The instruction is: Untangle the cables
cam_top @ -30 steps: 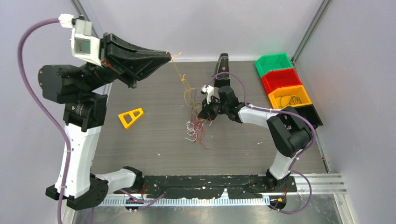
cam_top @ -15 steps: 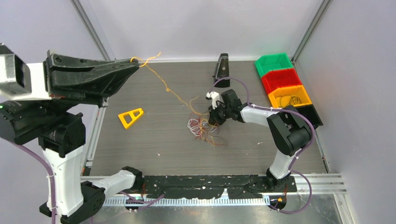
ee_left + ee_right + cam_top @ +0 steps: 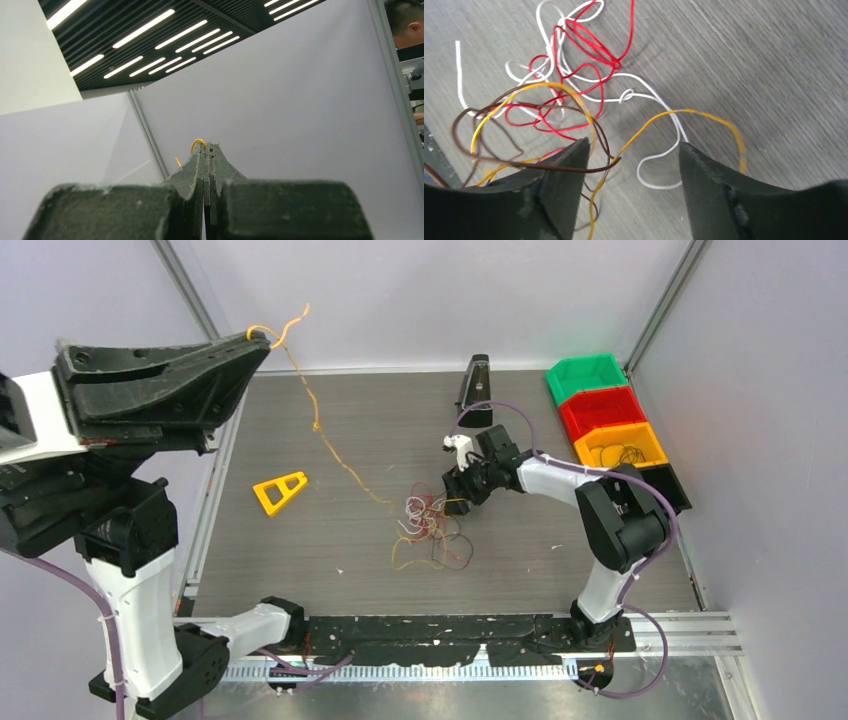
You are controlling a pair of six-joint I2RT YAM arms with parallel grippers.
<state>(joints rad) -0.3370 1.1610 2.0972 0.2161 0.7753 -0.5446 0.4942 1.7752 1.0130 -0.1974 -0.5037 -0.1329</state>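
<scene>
Yellow wire [image 3: 316, 425] is pinched at one end in the left gripper [image 3: 262, 337], whose fingers are pressed tight together high above the table's [image 3: 300, 540] far left corner. The strand slants down to the cables [image 3: 430, 530], a loose heap of red, white, brown and yellow loops near the table's middle. The right gripper [image 3: 458, 485] sits low at the heap's right side, jaws parted and gripping nothing, with brown and yellow strands lying between them. Coloured bins [image 3: 600, 410] line the right edge.
</scene>
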